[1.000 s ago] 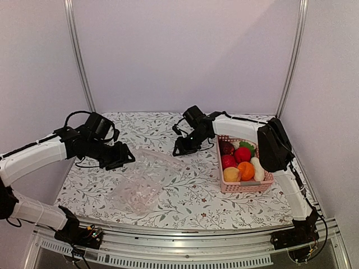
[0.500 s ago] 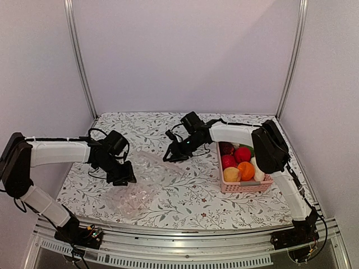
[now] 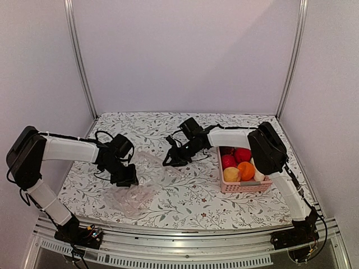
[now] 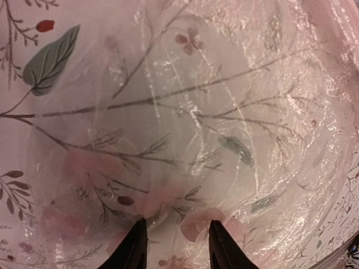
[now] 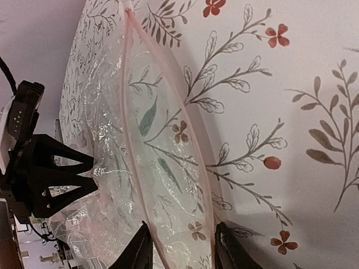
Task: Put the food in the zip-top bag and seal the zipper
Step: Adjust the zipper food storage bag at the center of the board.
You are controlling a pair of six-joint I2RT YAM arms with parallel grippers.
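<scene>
Viewing from the top external camera, the zip-top bag (image 3: 140,188) lies crumpled on the floral-print counter (image 3: 190,199), left of centre. Its clear film is hard to separate from the pattern beneath. The food (image 3: 245,170) sits in a pink lattice basket (image 3: 242,189) at the right, well apart from the bag. Red, orange and yellow-tan round pieces and a white oblong one show; the basket's far end is partly covered by the right arm (image 3: 235,136). The left jaws sit at the bag's left edge and the right jaws at the middle of its zipper edge. Their spacing cannot be read here.

Left wrist view: wrinkled, glossy film fills the frame, with printed leaves visible through it. Two black fingertips (image 4: 136,249), cut off at the bottom edge, stand apart over the film, clamping nothing.

Right wrist view: the zipper (image 5: 129,19) shows as two thin pinkish strips that meet at the far corner and bow apart toward the camera, so the mouth is unsealed. The right jaws stand apart, straddling that mouth. The left arm (image 5: 45,179) appears as a black shape beyond the bag.
</scene>
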